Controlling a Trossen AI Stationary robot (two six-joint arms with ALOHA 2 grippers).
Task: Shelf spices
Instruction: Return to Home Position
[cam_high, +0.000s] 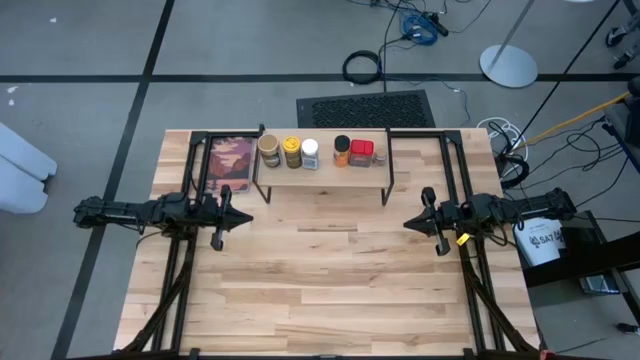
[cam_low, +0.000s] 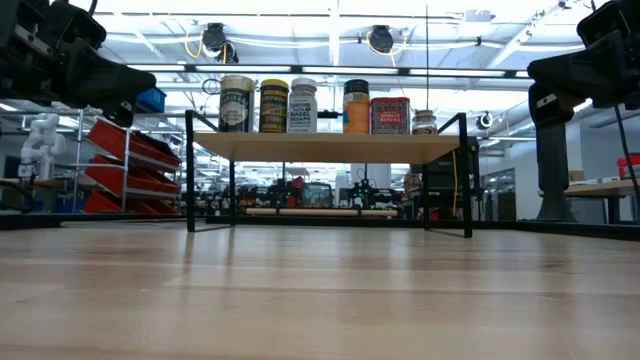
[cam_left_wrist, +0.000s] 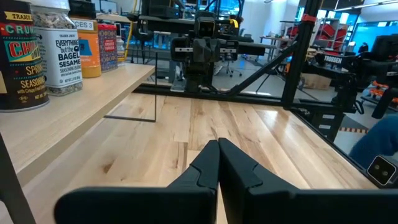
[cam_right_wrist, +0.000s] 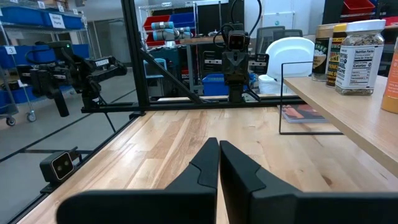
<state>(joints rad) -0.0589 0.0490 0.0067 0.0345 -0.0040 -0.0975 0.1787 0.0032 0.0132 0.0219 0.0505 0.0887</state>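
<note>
Left pincer (cam_high: 243, 219) and right pincer (cam_high: 410, 224), both closed tight and empty, face each other across the surface (cam_high: 330, 290), with the spices (cam_high: 312, 152) lined along the shelf (cam_high: 320, 178) beyond, midway between them.

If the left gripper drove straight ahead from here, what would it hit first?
Probably the right gripper, facing it across bare tabletop; the line looks to clear the shelf and its front legs.

The high view looks straight down on the bench (cam_high: 330, 280). The low view skims its surface toward the shelf (cam_low: 330, 147). The wrist views face each other.
</note>
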